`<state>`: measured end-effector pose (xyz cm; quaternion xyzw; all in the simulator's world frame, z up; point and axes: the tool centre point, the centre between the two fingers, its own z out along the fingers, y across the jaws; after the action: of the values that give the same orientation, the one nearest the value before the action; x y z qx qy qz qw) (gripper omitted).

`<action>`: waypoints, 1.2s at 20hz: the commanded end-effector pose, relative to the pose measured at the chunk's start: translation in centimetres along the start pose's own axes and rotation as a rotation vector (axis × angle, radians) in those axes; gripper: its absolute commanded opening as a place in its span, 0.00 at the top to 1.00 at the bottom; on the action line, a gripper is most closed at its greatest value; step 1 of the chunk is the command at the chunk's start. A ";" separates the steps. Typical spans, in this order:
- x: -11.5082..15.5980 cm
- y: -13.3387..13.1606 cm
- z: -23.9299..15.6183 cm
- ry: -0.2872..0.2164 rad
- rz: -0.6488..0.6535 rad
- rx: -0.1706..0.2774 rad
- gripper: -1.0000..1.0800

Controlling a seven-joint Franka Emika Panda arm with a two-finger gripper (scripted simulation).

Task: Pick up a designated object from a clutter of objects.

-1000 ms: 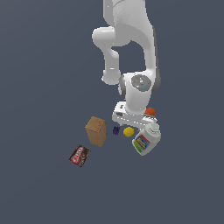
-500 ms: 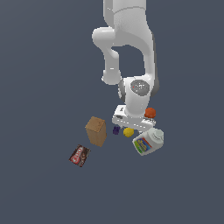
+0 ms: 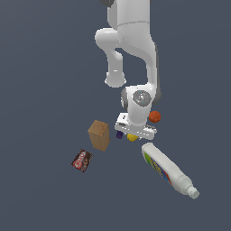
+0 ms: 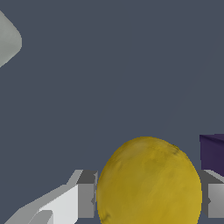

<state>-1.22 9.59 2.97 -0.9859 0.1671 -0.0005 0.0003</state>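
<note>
The gripper (image 4: 148, 201) brackets the yellow lump (image 4: 148, 181), one grey finger (image 4: 85, 194) on each flank of it; whether the pads press its skin or stand a hair off cannot be told from the wrist view. Just past the far finger sits the dark purple piece (image 4: 213, 153), close beside the lump but apart from it. In the exterior view the gripper (image 3: 134, 134) is down at floor level under the white Panda arm (image 3: 135, 67), with the yellow lump (image 3: 131, 137) showing beneath the hand and the purple piece (image 3: 119, 134) right next to it on the exterior view's left. The orange ball (image 3: 154, 117) lies near, behind the hand on the exterior view's right. The brown box (image 3: 99, 135) stands upright a short way off on the exterior view's left, the dark red packet (image 3: 82, 160) lies flat beyond it, and the white labelled bottle (image 3: 168, 169) lies on its side, cap pointing away from the hand. Bare grey floor (image 3: 40, 81) stretches around the cluster on every side.
</note>
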 end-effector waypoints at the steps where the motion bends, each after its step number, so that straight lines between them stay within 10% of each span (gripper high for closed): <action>1: 0.0 0.1 0.1 -0.001 0.001 -0.001 1.00; 24: -0.3 3.2 -4.5 0.001 0.000 0.001 1.00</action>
<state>-2.32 7.22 6.58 -0.9860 0.1667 -0.0002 0.0002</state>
